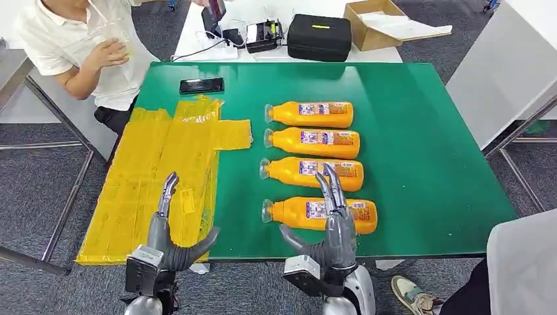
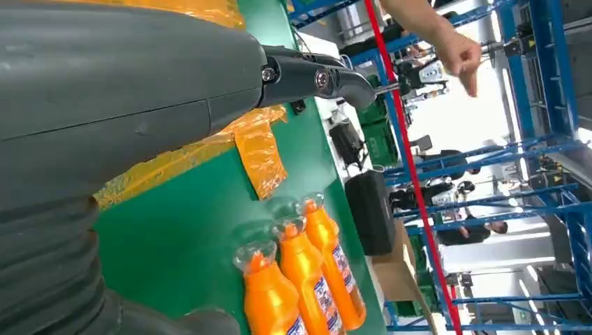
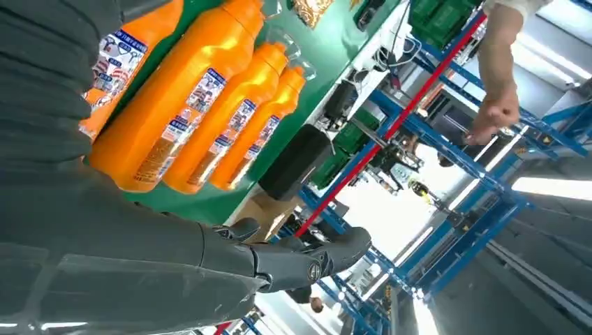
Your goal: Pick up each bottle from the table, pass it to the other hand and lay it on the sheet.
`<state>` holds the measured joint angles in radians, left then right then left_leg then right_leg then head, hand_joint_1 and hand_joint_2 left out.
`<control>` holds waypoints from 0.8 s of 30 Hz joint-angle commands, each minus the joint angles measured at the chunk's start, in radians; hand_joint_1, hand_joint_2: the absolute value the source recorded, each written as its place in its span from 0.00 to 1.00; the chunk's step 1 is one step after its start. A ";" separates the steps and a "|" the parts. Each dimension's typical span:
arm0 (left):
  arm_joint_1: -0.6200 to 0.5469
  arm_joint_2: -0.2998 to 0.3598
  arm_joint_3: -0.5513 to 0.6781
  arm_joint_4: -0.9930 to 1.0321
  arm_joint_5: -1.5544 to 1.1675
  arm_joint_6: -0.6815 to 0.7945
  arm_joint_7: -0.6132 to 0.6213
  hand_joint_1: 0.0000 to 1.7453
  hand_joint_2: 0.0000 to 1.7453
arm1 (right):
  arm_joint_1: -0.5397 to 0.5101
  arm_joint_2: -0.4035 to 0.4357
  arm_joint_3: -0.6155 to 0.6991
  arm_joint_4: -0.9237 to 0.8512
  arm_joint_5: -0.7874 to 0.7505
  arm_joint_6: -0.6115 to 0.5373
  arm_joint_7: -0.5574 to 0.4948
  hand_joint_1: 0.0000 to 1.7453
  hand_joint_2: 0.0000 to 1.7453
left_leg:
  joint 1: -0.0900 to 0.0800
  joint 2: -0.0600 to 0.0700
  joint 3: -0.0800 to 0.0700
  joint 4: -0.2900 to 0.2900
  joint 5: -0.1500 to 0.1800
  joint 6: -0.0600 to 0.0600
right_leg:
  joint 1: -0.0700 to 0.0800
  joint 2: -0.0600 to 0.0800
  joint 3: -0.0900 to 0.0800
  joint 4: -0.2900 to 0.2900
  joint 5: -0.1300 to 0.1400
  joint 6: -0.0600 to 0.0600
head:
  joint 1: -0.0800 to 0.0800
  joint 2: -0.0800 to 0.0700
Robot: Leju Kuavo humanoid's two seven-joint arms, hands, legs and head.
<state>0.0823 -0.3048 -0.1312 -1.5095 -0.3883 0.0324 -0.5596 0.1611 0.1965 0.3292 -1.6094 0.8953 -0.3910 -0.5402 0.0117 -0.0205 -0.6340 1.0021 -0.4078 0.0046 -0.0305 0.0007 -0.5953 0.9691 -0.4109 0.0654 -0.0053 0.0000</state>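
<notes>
Orange plastic, four bottles of it, lies in a neat column on the green table [image 1: 420,164], each one on its side with its long axis running across the table and its clear cap pointing toward the yellow sheet [image 1: 164,170] on the robot's left. The nearest bottle [image 1: 322,214] sits right under the right hand [image 1: 332,223], which hovers above it with fingers spread and holding nothing. The left hand [image 1: 172,230] hangs over the near part of the sheet, also spread and empty.

The rows are close together, so fingers coming down around the nearest bottle could nudge the second bottle [image 1: 314,172] behind it, and a round bottle on its side may well roll away. The body looks smooth and fat for that hand; a grip too near one end would likely let it swing or slip during the hand-over. The sheet looks thin and crinkled, with a loose flap [image 1: 231,134] toward the bottles, so a dragged bottle could bunch it up. A person [image 1: 79,46] sits at the far left corner, beside a phone [image 1: 201,85].
</notes>
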 commanded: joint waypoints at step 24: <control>-0.116 0.014 -0.092 0.154 -0.007 -0.005 0.016 0.00 1.00 | -0.005 -0.083 -0.089 0.047 0.268 -0.046 0.174 0.00 1.00 | 0.001 0.001 0.007 0.000 -0.002 0.001 | 0.002 -0.001 0.007 -0.002 -0.002 -0.004 | 0.000 0.000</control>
<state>0.0276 -0.3052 -0.1949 -1.4397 -0.4181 0.0385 -0.5501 0.2156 0.1701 0.2941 -1.6487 0.8870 -0.4280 -0.5298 0.0117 -0.0203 -0.6338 1.0023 -0.4079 0.0046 -0.0306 0.0008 -0.5960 0.9690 -0.4108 0.0654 -0.0053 0.0000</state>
